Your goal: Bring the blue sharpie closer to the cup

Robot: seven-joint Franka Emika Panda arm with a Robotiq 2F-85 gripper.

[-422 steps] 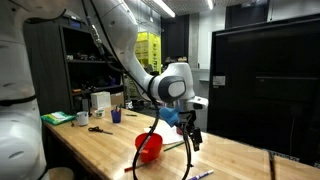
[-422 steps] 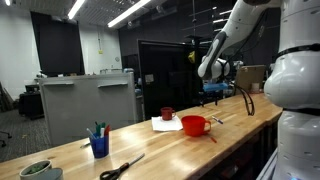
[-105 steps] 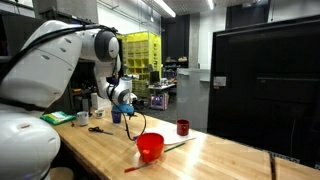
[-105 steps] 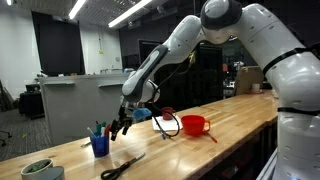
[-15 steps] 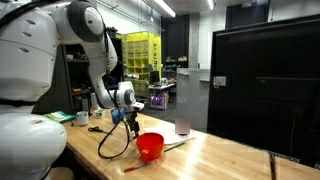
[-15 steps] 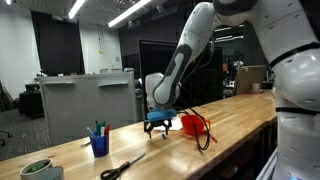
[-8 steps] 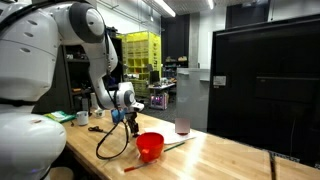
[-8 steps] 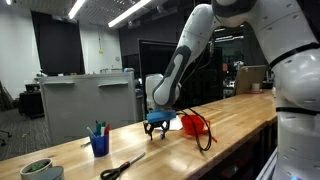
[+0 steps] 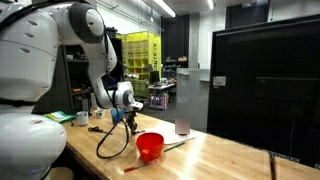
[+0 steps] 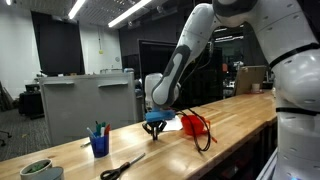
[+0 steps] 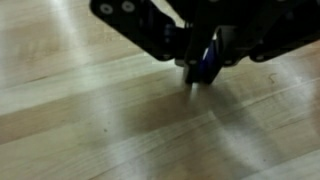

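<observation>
Arm stoops low over the table (image 10: 240,125)
Elbow high, forearm angled down; gripper (image 11: 200,72) points at the wood, its fingers clamped together on the sharpie (image 11: 209,60), held nearly level just over the tabletop; red cup (image 10: 195,125) near.

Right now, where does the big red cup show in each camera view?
In an exterior view: big red cup low centre, right of the end effector.
In an exterior view: the cup right of centre, beside the end effector.
Wrist view: not in it; end effector shut on the blue sharpie.
Shared landmark: the end effector.
</observation>
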